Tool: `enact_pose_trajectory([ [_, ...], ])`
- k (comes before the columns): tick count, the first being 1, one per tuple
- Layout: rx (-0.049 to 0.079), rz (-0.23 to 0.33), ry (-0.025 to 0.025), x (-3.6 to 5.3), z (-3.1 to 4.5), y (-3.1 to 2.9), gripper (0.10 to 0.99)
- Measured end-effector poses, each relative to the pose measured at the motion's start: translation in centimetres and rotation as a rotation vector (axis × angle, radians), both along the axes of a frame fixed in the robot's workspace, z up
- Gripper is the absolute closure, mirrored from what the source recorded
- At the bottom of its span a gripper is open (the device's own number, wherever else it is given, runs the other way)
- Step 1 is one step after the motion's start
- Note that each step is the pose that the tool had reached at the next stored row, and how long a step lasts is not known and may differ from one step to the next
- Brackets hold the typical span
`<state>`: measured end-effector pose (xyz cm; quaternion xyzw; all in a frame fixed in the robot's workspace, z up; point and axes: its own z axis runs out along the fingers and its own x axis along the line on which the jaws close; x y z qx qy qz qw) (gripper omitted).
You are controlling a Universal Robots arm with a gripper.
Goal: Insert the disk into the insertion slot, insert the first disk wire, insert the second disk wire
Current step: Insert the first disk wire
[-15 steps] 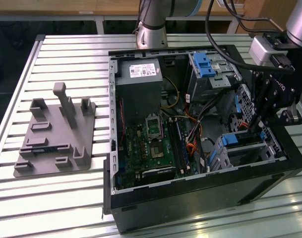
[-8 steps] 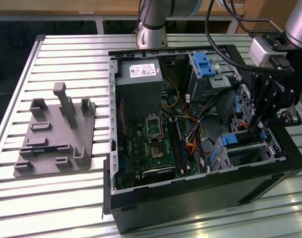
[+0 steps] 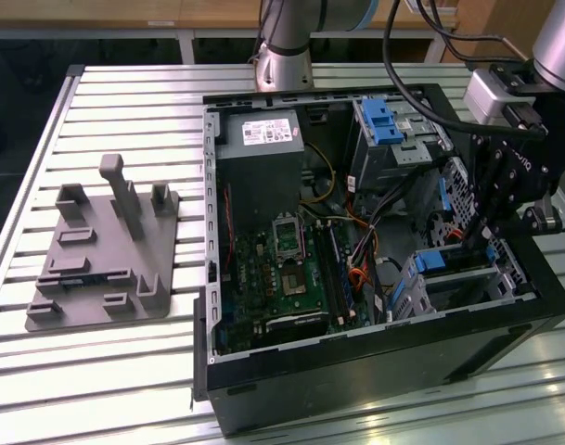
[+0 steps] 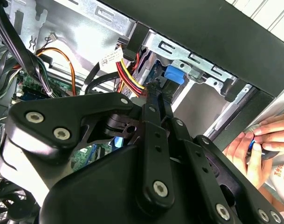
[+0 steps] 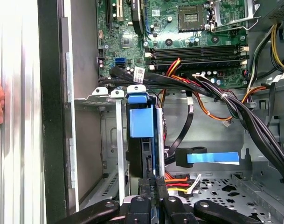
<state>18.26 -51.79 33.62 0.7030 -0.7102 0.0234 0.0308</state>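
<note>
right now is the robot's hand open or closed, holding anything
Hand: closed on the plug of a disk wire, at the end of the hard drive in its bright blue plastic carrier, which stands in the grey sheet-metal bay.

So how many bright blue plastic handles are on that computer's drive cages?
2. One ribbed blue tab tops the tall cage, high in the exterior view; the other, the disk's blue carrier, sits lower, by the gripper. Small blue slivers beside the gripper may be more, partly hidden.
</note>
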Motion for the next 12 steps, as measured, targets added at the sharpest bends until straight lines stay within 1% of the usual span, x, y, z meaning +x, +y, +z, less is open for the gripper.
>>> enact_pose_trajectory([
  [12, 0.0, 0.0, 0.0005, 0.0, -0.35, 0.01, 0.918],
])
